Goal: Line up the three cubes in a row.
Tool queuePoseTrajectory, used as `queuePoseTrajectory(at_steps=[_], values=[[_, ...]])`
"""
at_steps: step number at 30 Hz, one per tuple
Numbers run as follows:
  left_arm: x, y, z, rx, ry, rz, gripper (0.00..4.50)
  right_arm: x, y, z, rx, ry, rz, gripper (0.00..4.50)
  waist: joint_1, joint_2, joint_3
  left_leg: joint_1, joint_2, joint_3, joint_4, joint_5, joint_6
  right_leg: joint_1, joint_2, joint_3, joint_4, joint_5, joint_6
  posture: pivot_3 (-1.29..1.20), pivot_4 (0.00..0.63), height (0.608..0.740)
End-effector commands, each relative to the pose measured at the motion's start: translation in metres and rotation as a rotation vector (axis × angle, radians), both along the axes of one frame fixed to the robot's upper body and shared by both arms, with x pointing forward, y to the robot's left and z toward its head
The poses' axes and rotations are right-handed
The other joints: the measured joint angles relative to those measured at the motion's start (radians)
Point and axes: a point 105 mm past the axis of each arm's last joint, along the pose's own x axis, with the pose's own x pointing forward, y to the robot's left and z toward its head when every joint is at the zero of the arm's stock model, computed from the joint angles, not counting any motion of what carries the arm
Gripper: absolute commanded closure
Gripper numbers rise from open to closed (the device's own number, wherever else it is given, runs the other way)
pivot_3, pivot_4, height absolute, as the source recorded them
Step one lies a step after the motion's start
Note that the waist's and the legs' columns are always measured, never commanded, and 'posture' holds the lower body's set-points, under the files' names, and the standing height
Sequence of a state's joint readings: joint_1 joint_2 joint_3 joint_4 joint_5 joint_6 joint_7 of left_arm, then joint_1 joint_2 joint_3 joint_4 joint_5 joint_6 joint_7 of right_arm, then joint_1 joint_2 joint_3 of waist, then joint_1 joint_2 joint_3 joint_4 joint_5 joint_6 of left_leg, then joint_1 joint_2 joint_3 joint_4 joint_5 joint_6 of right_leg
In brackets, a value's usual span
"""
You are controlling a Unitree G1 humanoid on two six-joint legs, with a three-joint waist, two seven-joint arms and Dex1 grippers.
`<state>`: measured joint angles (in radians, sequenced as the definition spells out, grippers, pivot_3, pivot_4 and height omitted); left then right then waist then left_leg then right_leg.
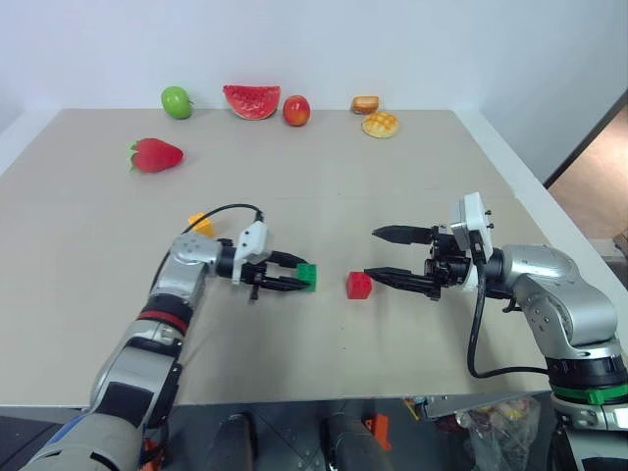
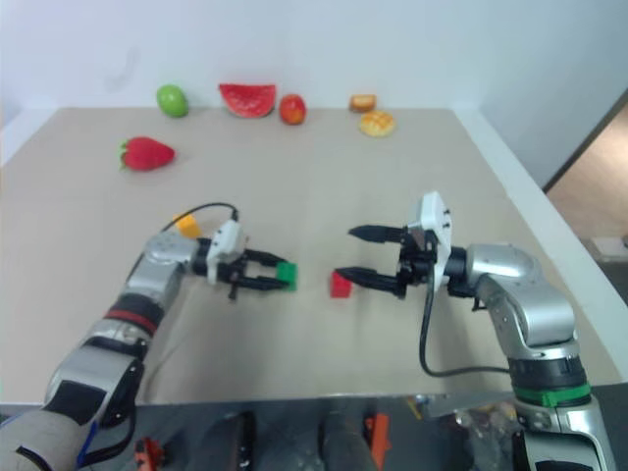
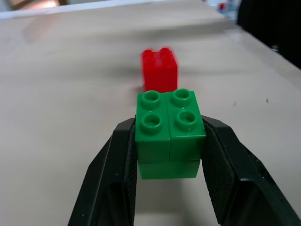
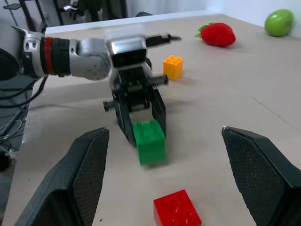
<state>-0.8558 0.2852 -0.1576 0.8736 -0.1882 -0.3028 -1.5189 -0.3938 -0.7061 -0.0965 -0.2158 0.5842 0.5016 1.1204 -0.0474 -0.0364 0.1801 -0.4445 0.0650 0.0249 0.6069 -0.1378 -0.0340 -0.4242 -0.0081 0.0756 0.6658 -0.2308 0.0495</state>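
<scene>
My left gripper is shut on the green cube, holding it just left of the red cube, which rests on the table. The left wrist view shows the green cube clamped between both fingers, with the red cube right beyond it. The yellow-orange cube sits on the table behind my left forearm. My right gripper stands open just right of the red cube, its fingers pointing left with nothing between them. From the right wrist view the green cube, red cube and yellow-orange cube all show.
Toy fruits line the far side of the table: a green apple, a watermelon slice, a red fruit and two small pastries. A red strawberry lies at the far left.
</scene>
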Motion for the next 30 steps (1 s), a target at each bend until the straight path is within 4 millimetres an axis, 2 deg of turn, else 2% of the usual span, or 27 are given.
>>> queuePoseTrajectory(at_steps=[1, 4, 9, 15, 18, 21, 24, 30], values=[[0.002, -0.001, 0.003, 0.004, -0.025, -0.008, 2.82, -0.007, -0.004, 0.013, 0.007, -0.052, -0.024, 0.52, -0.002, 0.0, 0.0, 0.0, 0.0, 0.0, 0.0, 0.0, 0.0, 0.0, 0.001, 0.0, 0.0, 0.0, 0.0, 0.0, 0.15, 0.74], [0.003, -0.002, 0.002, -0.008, -0.012, -0.001, 2.82, -0.007, -0.009, 0.01, 0.009, -0.05, -0.063, 0.52, 0.001, 0.0, 0.0, 0.001, 0.0, -0.002, 0.0, 0.0, 0.0, 0.0, 0.001, 0.0, 0.0, 0.0, 0.0, 0.0, 0.15, 0.74], [0.008, 0.008, -0.003, -0.013, -0.003, 0.058, 2.82, -0.01, -0.01, 0.008, 0.022, -0.047, -0.083, 0.52, 0.001, 0.0, 0.0, 0.0, 0.0, -0.001, 0.001, 0.0, 0.0, 0.001, 0.001, 0.0, 0.0, 0.0, -0.001, 0.0, 0.15, 0.74], [0.009, 0.011, -0.001, -0.019, -0.009, 0.071, 2.82, -0.004, -0.01, 0.008, 0.021, -0.046, -0.082, 0.52, 0.001, 0.0, 0.0, 0.001, 0.0, -0.001, 0.001, 0.0, 0.0, 0.001, 0.001, 0.0, 0.0, 0.0, -0.002, 0.0, 0.15, 0.74], [0.009, 0.012, -0.001, -0.02, -0.009, 0.073, 2.82, -0.003, -0.015, 0.005, 0.005, -0.023, -0.077, 0.52, 0.002, 0.0, 0.0, 0.0, 0.0, -0.001, 0.001, 0.0, 0.0, 0.001, 0.001, 0.0, 0.0, 0.0, -0.003, 0.0, 0.15, 0.74], [0.008, 0.015, -0.001, -0.016, -0.009, 0.071, 2.82, -0.005, -0.03, -0.006, -0.056, 0.011, -0.083, 0.52, 0.002, 0.0, 0.0, 0.0, 0.0, -0.001, 0.001, 0.0, 0.0, 0.001, 0.001, 0.0, 0.0, 0.0, -0.003, 0.0, 0.15, 0.74], [0.007, 0.016, -0.002, -0.017, -0.006, 0.074, 2.82, -0.003, -0.043, -0.007, -0.086, 0.021, -0.099, 0.52, 0.002, 0.0, 0.0, 0.0, 0.0, -0.001, 0.001, 0.0, 0.0, 0.001, 0.001, 0.0, 0.0, -0.001, -0.003, 0.0, 0.15, 0.74], [0.005, 0.012, -0.003, -0.029, 0.004, 0.068, 2.82, 0.001, -0.043, -0.003, -0.084, 0.006, -0.098, 0.52, 0.001, 0.0, 0.0, 0.001, 0.0, -0.002, 0.001, 0.0, 0.0, 0.001, 0.001, 0.0, 0.0, 0.0, -0.002, 0.0, 0.15, 0.74]])
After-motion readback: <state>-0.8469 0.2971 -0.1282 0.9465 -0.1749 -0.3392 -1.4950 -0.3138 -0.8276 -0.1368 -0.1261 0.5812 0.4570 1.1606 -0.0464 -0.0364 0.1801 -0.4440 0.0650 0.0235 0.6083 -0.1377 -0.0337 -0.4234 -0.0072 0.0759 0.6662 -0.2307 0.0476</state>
